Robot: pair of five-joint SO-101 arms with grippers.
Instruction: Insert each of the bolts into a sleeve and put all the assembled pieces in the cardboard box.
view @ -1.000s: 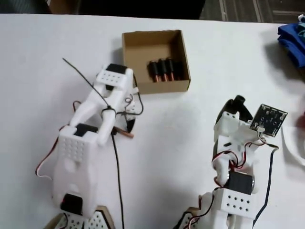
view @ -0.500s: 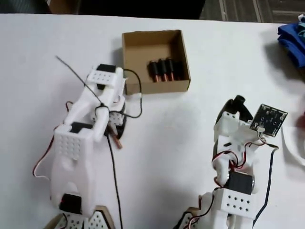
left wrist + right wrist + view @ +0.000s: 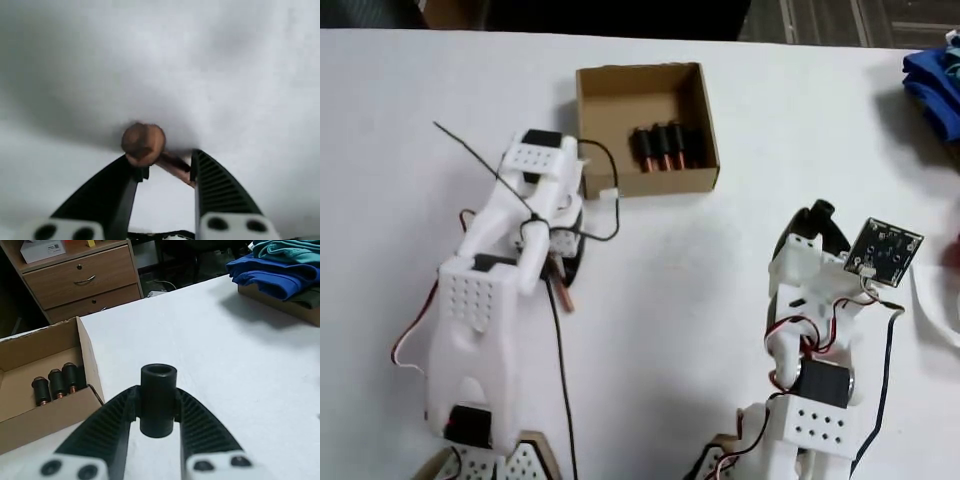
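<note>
My left gripper (image 3: 165,170) is shut on a copper bolt (image 3: 145,143), its head pointing toward the camera just over the white table. From above, that bolt (image 3: 560,291) sticks out beneath the left arm, below and left of the cardboard box (image 3: 645,170). My right gripper (image 3: 157,415) is shut on a black sleeve (image 3: 158,399), held upright with its open bore up. The sleeve (image 3: 817,212) shows at the right arm's tip in the high view. Three assembled pieces (image 3: 663,147) lie side by side inside the box, also seen as assembled pieces (image 3: 56,382) from the right wrist.
Folded blue cloth (image 3: 932,85) lies at the table's far right edge. A black cable (image 3: 563,370) trails down along the left arm. A wooden drawer unit (image 3: 82,277) stands beyond the table. Bare white table (image 3: 690,270) lies between the two arms.
The left arm has swung leftward and pulled back from the box, carrying the bolt with it. The right arm has stayed still with the sleeve.
</note>
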